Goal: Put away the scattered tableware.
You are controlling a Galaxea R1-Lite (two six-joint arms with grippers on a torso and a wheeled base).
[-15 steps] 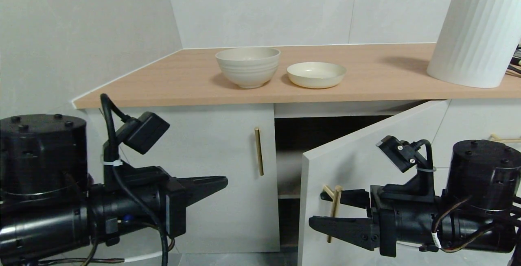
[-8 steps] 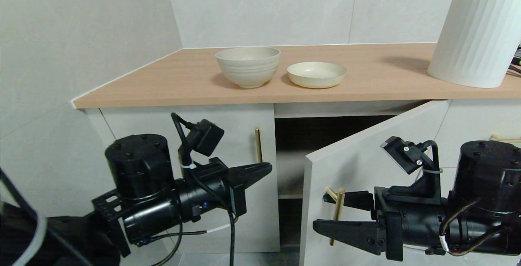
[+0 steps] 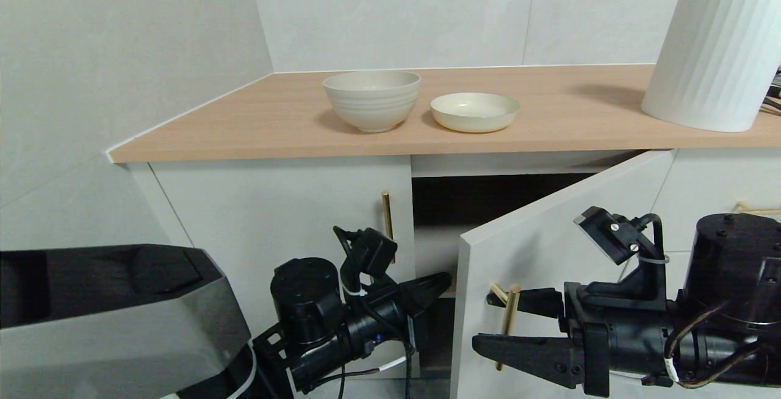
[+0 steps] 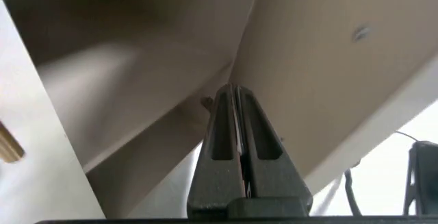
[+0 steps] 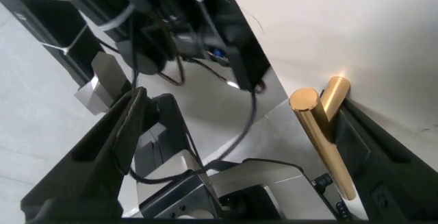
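Head view, read from the left. Left gripper: pressed together, holding nothing. No longer near the left edge as a second ago, but well to the right and lower, its tip at the dark opening between the closed left door and the open right door. Left wrist view agrees: fingers flat against each other, nothing between them, aimed at an inside corner of pale panels.

Up on the counter, far beyond both arms: bowl and, just right of it, shallow dish. Upright, apart, exactly where the earlier pictures show them. Not yet touched.

Right of the opening, right door: near edge a shade farther right than a second ago, so swung slightly wider. Right gripper: spread, one finger on each side of the gold handle, not clamped on it. Sits a little right of and below its place a second ago, along with the door. Right wrist view: gold handle between the open fingers, close to one of them. Far right on the counter: tall ribbed container, unmoved.

As a judgement: door-opening step, none of the tableware stowed. Left gripper probably heading behind the door's edge to push it wider, though cannot tell for sure. After that, calls for a lift to the counter, then bowl and shallow dish down into the opening one at a time.
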